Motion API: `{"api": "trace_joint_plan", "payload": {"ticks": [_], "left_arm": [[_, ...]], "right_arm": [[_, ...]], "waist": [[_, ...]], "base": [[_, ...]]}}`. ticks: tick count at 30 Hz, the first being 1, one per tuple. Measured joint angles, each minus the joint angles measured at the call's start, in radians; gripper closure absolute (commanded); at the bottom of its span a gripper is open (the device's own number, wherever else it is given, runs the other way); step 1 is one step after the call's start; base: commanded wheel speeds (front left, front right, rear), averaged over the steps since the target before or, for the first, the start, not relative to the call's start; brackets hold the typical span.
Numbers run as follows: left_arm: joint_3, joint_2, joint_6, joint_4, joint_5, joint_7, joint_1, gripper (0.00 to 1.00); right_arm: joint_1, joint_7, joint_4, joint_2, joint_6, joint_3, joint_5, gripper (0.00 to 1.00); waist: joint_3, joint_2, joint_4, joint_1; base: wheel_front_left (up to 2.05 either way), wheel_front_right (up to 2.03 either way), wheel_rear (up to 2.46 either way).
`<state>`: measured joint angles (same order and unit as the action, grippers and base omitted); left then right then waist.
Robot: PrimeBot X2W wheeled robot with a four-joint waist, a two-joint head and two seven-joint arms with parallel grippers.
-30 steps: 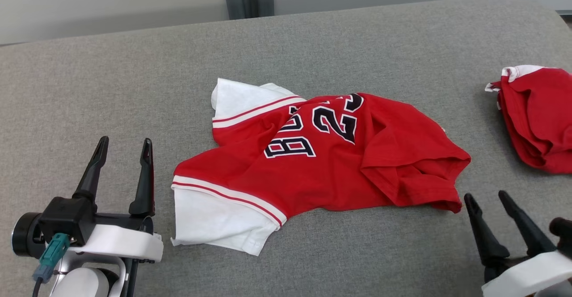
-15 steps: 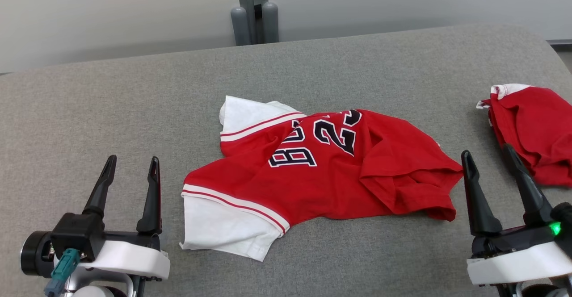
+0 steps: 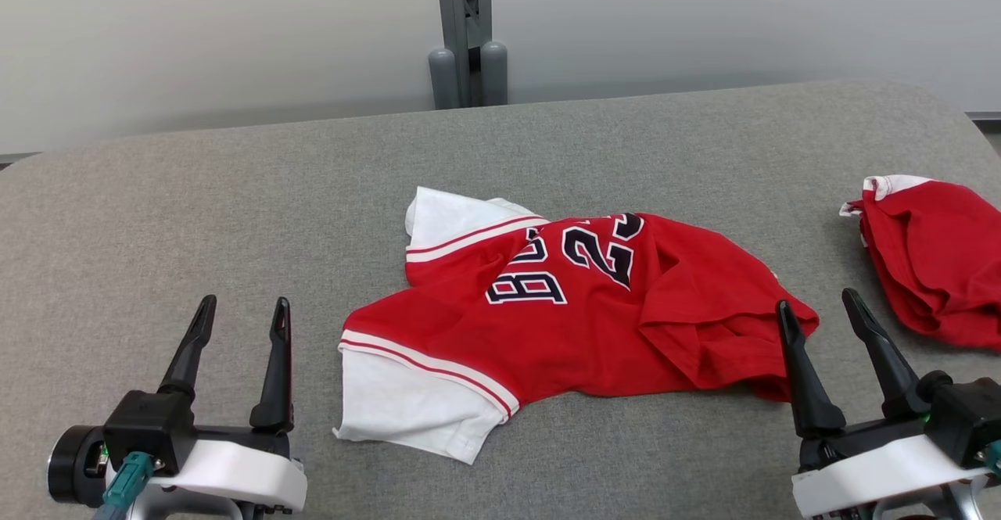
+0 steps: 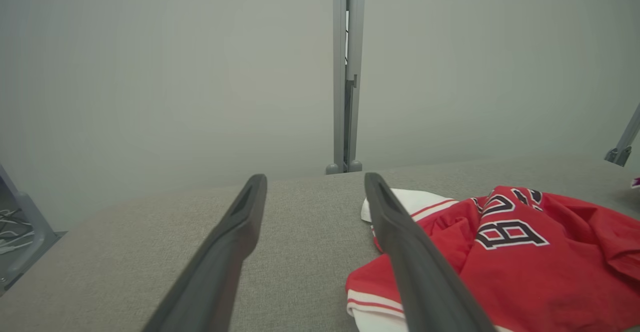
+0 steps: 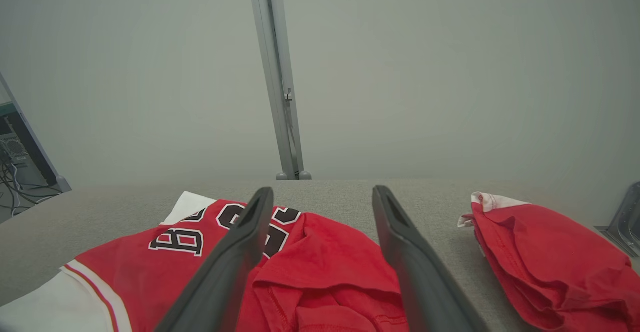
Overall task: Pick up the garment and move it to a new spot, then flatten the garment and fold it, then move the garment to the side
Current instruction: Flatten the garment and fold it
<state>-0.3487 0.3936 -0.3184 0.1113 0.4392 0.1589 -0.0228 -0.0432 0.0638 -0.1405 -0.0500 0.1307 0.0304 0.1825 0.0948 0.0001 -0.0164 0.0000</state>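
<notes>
Head: red shirt (image 3: 563, 309) crumpled in the middle of the table (image 3: 195, 191); left gripper (image 3: 245, 301) and right gripper (image 3: 815, 299) both spread, empty.
Left wrist: white sleeve (image 4: 420, 199) just beside fingers (image 4: 400, 252).
Right wrist: bunched hem (image 5: 325, 292) below fingers.
Soft, light, limp; judged best pinched at sleeve and hem edges.

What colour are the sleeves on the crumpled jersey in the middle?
White sleeves with red stripes, clearest in the head view.

Garment (image 3: 579, 317) midway on the table (image 3: 235, 191), second garment (image 3: 931, 270) well apart at its right edge.
</notes>
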Motion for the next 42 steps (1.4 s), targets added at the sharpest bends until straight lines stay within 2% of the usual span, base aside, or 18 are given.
{"api": "trace_joint_plan", "payload": {"ticks": [12,14,23,30,31,32,35,38,42], "left_arm": [[-0.023,-0.001,-0.001,0.005,-0.004,-0.014,-0.003,0.0],[-0.028,-0.003,0.0,0.004,-0.004,-0.014,-0.004,0.0],[-0.039,-0.025,0.006,-0.016,0.001,0.005,-0.022,0.0],[-0.049,-0.038,0.017,-0.037,0.004,0.022,-0.049,0.0],[-0.049,-0.039,0.018,-0.041,0.004,0.026,-0.051,0.0],[-0.049,-0.04,0.018,-0.046,0.005,0.027,-0.052,0.0],[-0.048,-0.041,0.023,-0.06,0.01,0.035,-0.061,0.0],[-0.046,-0.04,0.027,-0.067,0.011,0.04,-0.069,0.0],[-0.044,-0.04,0.028,-0.076,0.011,0.044,-0.077,0.0]], "right_arm": [[0.001,-0.031,0.059,0.0,0.0,0.035,-0.011,0.0],[0.015,-0.065,0.105,-0.012,0.0,0.081,-0.03,0.0],[0.114,-0.153,0.281,-0.063,0.0,0.165,-0.073,0.0],[0.202,-0.213,0.392,-0.096,0.0,0.182,-0.136,0.0],[0.207,-0.216,0.405,-0.098,0.0,0.182,-0.138,0.04],[0.213,-0.217,0.414,-0.1,0.0,0.181,-0.145,0.55],[0.226,-0.205,0.422,-0.092,0.0,0.157,-0.139,1.0],[0.227,-0.176,0.416,-0.069,0.0,0.112,-0.104,1.0],[0.221,-0.141,0.388,-0.024,0.0,0.026,0.065,1.0]], "waist": [[-0.005,0.0,0.027,0.0],[-0.003,0.0,0.04,0.0],[0.031,0.0,0.083,0.0],[0.074,0.0,0.099,0.0],[0.079,0.0,0.1,0.0],[0.083,0.0,0.1,0.0],[0.092,0.0,0.097,0.0],[0.096,0.0,0.09,0.0],[0.1,0.0,0.079,0.0]], "base": [[0.0,0.0,0.0],[0.0,0.0,0.0],[0.0,0.0,0.0],[0.0,0.0,0.0],[0.0,0.0,0.0],[0.0,0.0,0.0],[0.0,0.0,0.0],[0.0,0.0,0.0],[0.0,0.0,0.0]]}}
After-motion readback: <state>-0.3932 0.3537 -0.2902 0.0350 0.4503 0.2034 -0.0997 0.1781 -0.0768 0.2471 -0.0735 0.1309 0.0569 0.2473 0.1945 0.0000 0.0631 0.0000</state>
